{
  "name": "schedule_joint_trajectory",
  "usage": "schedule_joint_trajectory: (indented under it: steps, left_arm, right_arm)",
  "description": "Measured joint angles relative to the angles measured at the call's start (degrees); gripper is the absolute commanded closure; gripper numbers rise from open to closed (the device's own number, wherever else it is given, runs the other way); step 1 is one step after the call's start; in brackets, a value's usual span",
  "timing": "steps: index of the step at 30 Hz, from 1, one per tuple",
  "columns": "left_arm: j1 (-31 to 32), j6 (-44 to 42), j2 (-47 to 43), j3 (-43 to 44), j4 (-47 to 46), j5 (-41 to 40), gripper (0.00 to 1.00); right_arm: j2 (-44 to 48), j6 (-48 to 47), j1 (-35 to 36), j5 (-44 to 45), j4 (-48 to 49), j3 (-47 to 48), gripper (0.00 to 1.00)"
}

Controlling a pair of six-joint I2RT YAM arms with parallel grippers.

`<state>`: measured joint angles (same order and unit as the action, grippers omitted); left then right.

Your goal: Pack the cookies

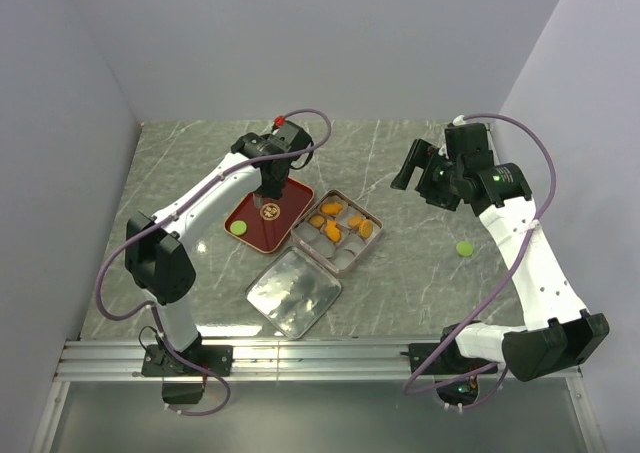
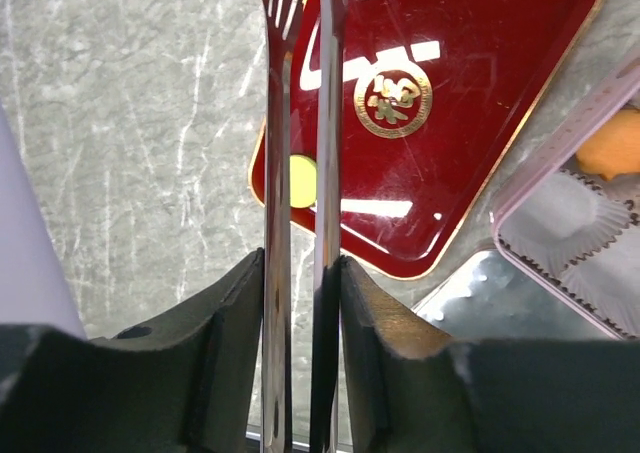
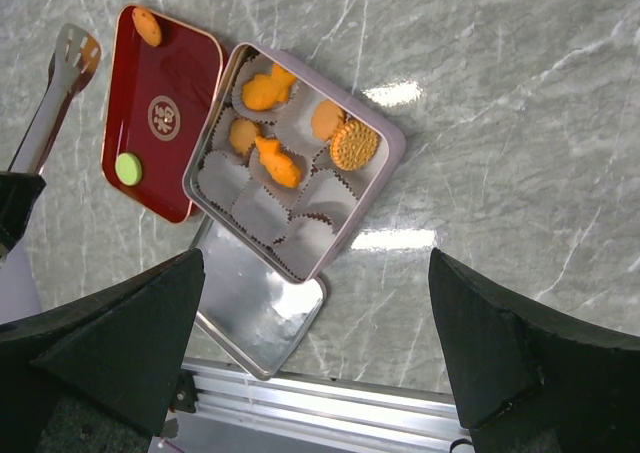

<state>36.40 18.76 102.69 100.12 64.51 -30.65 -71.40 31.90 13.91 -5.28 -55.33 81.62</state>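
Left fingers [image 1: 268, 189]: loosening on your tongs [image 2: 277, 223], above the red tray [image 2: 470, 93].
Right fingers [image 1: 412, 168]: spread wide, holding nothing.
Cookies [image 3: 278, 163]: most sit in your box [image 3: 392, 148].

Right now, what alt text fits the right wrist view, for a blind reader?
A box of paper cups holds several orange cookies. Left of it, a red tray carries an orange cookie and a green cookie, with tongs beside it.

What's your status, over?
Left gripper loosening on tongs, right gripper open. Most cookies in box, two on tray, one on table. Lid off, beside box.
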Motion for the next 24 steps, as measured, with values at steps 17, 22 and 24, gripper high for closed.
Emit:
schedule_joint_trajectory:
  steps: [17, 22, 24]
  left_arm:
    - [0.07, -1.62, 0.72, -1.29, -4.63, 6.64, 0.54]
    - [0.07, -2.23, 2.49, -2.49, -5.35, 6.95, 0.54]
    - [0.07, -2.62, 3.3, -2.62, -5.4, 6.99, 0.54]
  right_arm:
    - [1.51, -0.02, 0.57, 0.35, -0.02, -0.63, 0.0]
    - [1.55, -0.02, 0.57, 0.85, -0.02, -0.63, 0.0]
    - [1.55, -0.07, 0.57, 1.09, -0.02, -0.63, 0.0]
